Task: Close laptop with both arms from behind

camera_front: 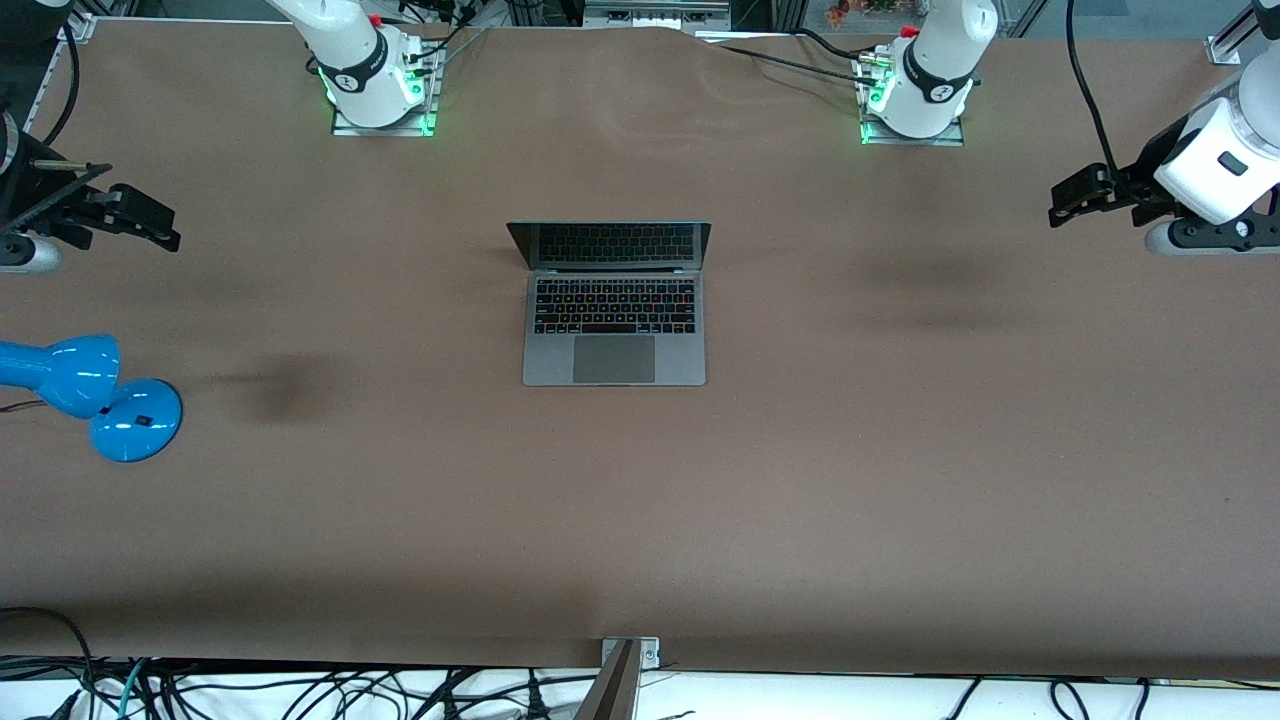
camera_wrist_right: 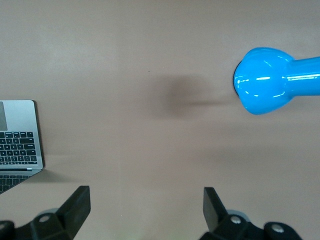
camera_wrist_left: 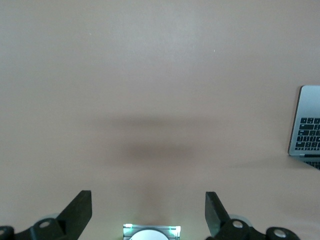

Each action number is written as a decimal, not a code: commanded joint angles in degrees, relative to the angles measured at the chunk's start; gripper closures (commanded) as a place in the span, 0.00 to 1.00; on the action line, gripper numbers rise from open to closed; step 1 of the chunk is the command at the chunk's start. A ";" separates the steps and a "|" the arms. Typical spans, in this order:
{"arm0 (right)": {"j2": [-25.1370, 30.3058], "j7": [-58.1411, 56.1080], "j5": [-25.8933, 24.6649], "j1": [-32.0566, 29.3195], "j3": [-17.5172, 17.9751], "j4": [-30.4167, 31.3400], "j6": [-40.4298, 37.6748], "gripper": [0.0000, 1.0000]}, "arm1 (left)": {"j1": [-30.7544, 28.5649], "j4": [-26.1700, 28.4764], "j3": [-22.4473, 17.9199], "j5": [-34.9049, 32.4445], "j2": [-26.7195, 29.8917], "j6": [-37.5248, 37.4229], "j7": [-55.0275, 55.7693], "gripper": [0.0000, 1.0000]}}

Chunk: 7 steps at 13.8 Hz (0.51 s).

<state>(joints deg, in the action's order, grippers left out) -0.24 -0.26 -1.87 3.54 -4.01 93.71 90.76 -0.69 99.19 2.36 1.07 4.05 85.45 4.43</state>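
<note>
The grey laptop (camera_front: 614,320) lies open in the middle of the brown table, its screen upright on the side toward the arm bases. Part of it also shows in the left wrist view (camera_wrist_left: 306,127) and in the right wrist view (camera_wrist_right: 19,142). My left gripper (camera_front: 1075,200) hangs open and empty over bare table at the left arm's end, well apart from the laptop; its fingers show spread in the left wrist view (camera_wrist_left: 148,210). My right gripper (camera_front: 150,222) hangs open and empty over the right arm's end, seen in the right wrist view (camera_wrist_right: 146,207).
A blue desk lamp (camera_front: 90,395) stands at the right arm's end of the table, nearer the front camera than the right gripper; its head shows in the right wrist view (camera_wrist_right: 267,87). The two arm bases (camera_front: 375,85) (camera_front: 915,100) stand along the table's edge.
</note>
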 commanded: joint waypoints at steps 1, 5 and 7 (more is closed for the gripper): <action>0.33 0.08 0.90 -0.03 0.05 -0.11 -0.59 0.00 | 0.69 -0.05 -0.17 3.65 -0.27 -1.69 -0.48 0.00; 0.33 0.08 0.90 -0.03 0.05 -0.11 -0.59 0.00 | 0.95 -0.05 0.18 9.28 -2.64 -2.48 -0.04 0.00; 0.33 0.08 0.90 -0.03 0.05 -0.11 -0.59 0.00 | 1.74 -0.05 0.18 12.01 -3.43 -2.39 1.36 0.00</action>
<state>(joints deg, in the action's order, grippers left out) -0.25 -0.26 -1.85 3.54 -4.01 93.71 90.75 0.24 99.33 2.62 10.59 1.28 83.61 4.63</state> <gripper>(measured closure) 0.000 0.000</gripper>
